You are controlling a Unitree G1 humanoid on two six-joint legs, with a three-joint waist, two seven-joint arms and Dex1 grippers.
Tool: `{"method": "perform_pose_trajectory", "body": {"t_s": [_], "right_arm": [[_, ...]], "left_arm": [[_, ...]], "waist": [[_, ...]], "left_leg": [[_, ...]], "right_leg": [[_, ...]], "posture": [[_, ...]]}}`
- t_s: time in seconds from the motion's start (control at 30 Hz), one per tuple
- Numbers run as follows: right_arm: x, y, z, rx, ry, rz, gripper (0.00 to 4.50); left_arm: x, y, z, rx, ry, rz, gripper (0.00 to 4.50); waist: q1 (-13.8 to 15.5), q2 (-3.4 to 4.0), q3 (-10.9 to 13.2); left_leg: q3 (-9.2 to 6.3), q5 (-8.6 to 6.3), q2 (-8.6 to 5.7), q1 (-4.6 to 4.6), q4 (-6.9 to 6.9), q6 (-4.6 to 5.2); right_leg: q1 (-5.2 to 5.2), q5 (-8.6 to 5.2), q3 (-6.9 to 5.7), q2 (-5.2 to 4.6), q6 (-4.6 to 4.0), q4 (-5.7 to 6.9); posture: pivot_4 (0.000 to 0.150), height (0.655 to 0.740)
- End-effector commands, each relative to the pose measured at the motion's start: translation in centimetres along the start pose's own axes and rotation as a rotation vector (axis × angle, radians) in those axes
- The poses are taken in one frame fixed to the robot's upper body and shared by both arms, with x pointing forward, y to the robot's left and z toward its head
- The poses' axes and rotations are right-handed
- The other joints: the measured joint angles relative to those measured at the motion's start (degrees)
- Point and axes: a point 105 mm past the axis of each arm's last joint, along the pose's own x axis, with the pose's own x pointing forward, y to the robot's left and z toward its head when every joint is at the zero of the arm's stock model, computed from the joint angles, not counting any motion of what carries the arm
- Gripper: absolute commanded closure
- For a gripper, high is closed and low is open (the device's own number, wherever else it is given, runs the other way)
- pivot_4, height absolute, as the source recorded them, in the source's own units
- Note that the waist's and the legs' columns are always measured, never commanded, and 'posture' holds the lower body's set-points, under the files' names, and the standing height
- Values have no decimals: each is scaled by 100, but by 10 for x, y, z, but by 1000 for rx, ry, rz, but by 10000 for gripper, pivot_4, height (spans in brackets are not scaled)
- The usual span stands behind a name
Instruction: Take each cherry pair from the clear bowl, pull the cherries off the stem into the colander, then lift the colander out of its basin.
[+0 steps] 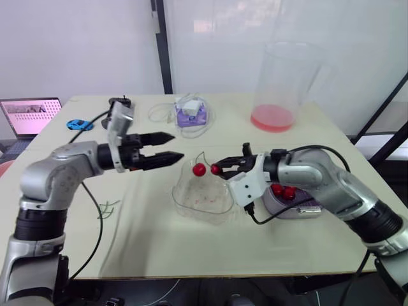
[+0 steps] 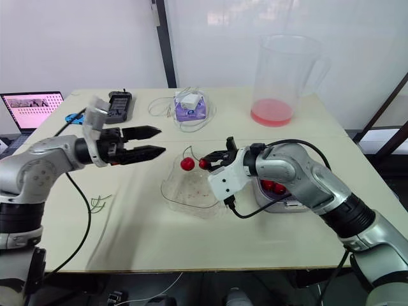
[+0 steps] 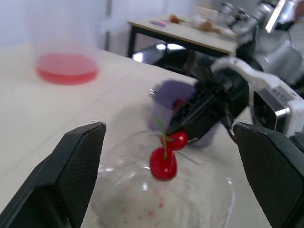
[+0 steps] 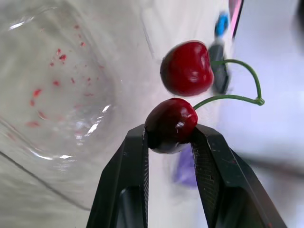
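Pale beige tabletop (image 1: pixel 159 248) under white wall panels, and we open on the left eye view; the right gripper (image 1: pixel 217 169) hangs just above the clear plastic bowl (image 1: pixel 203 194), pinched on one fruit of the red cherry pair (image 1: pixel 199 169); the left gripper (image 1: pixel 176 146) hovers beyond the bowl's left rim, parted and empty; a tall clear jug of pink liquid (image 1: pixel 280 83) stands well behind the bowl.

Over to the right eye view; just right of the bowl sits the pale colander (image 2: pixel 271 199) with two loose red cherries (image 2: pixel 273 187) inside, so some pairs look done; thin green discarded stems (image 2: pixel 97 204) lie well left of the bowl.

Left wrist view; both black fingers (image 3: pixel 76 166) spread wide, the pair dangling over the bowl between them.

Right wrist view; the fingertips (image 4: pixel 130 161) clamp the lower cherry, its twin free on the curved green stem (image 4: pixel 237 97); the bowl shows only juice specks, so this may be the last pair; pulling, dropping and lifting the colander remain.

Forearm hides most of the colander; I cannot separate it from its basin.
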Motion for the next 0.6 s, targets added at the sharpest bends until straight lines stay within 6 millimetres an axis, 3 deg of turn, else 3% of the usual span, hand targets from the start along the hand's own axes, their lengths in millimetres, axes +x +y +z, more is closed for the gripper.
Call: {"method": "perform_pose_trajectory", "body": {"t_s": [0.03,0.27,0.43,0.53,0.6], "right_arm": [[0,-10,2,-114,-22,-6,31680],[5,-22,-2,-169,-23,-33,31680],[5,-22,-6,-172,-11,-38,31680],[4,-24,-8,-161,-3,-48,32193],[4,-24,-9,-161,2,-48,32193]], "left_arm": [[11,-1,9,48,9,-29,0],[31,-7,4,28,44,-104,0],[34,-4,1,21,58,-96,0],[35,-3,-1,28,65,-91,8673],[35,-2,-4,35,80,-95,18931]], "waist": [[6,-1,1],[17,-2,1],[12,-2,1],[11,-2,1],[18,-2,1]], "left_leg": [[0,0,0,0,2,1],[-1,3,-1,-1,6,-6],[-1,4,-1,-1,6,-8],[-1,4,-1,-1,6,-7],[-1,4,-1,-1,6,-7]], "right_leg": [[2,0,0,-1,0,0],[4,0,0,-3,0,1],[4,0,0,-3,0,1],[4,0,0,-3,0,1],[5,0,0,-3,0,1]], "posture": [[1500,7332],[1500,7332],[1500,7332],[1500,7332],[1500,7332]]}}
